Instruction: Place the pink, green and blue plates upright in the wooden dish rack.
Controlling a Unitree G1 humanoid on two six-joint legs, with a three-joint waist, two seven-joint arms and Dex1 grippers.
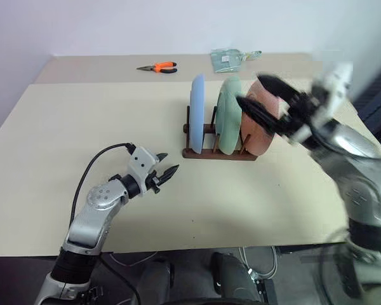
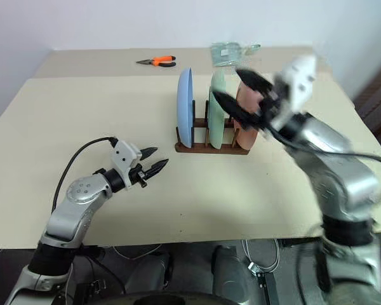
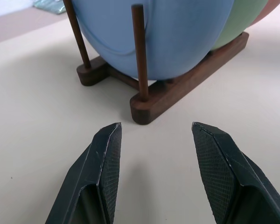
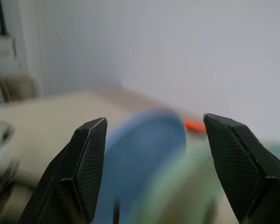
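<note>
Already the blue plate (image 1: 197, 113), green plate (image 1: 229, 115) and pink plate (image 1: 261, 127) are held upright in the wooden dish rack (image 1: 217, 153). Both the left gripper (image 1: 167, 173) and right gripper (image 2: 236, 90) are seen open and empty. Stiff, smooth, probably breakable plates are best gripped by the rim.

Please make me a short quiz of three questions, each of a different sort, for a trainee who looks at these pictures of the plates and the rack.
1. True or false: all three plates stand upright in the wooden dish rack.
2. Multiple choice: which plate stands nearest the right gripper? A) blue plate B) green plate C) pink plate
3. Fill in: the tool with orange handles at the far side of the table is a pair of ____.

Key
1. True.
2. C. The pink plate is at the rack's right end, and the right gripper, open and empty, is in the air by it.
3. Pliers. The left gripper is open, low over the table, pointing at the rack.
</note>
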